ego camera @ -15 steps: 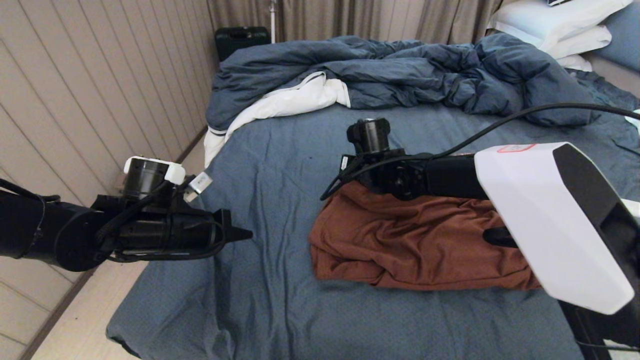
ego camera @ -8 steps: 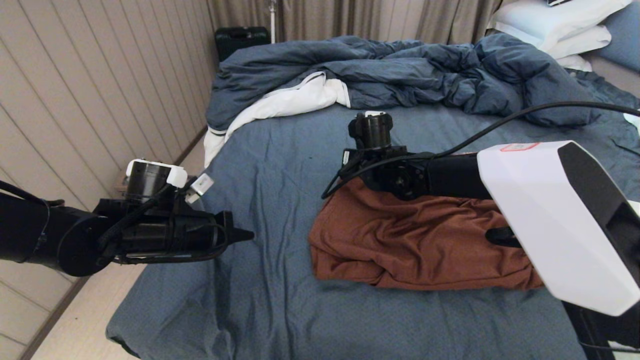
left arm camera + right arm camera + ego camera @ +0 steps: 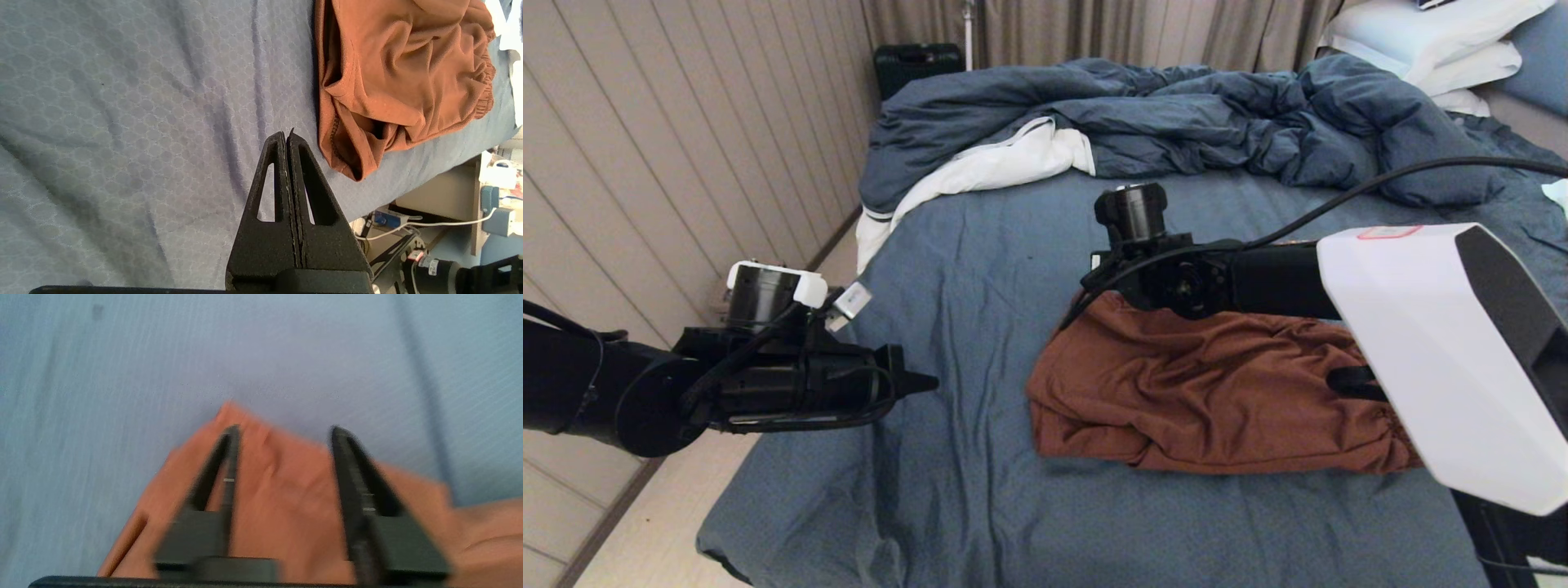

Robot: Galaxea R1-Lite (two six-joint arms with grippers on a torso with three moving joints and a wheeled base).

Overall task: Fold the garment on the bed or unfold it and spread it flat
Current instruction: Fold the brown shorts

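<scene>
Crumpled rust-brown garment (image 3: 1209,392) on wrinkled bed (image 3: 980,269), right gripper (image 3: 284,433) jaws apart

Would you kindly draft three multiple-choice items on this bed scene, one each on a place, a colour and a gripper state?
1. Where does the garment lie?
A. on the bed's blue sheet
B. on the pillows
C. on the floor

2. What colour is the garment?
A. white
B. rust-brown
C. green

3. How are the right gripper's fingers?
A. shut on the duvet
B. shut, empty
C. open

Answers: 1 A, blue sheet surrounds it in the head view; 2 B, both wrist views show it; 3 C, a wide gap shows between the fingers above the fabric.
</scene>
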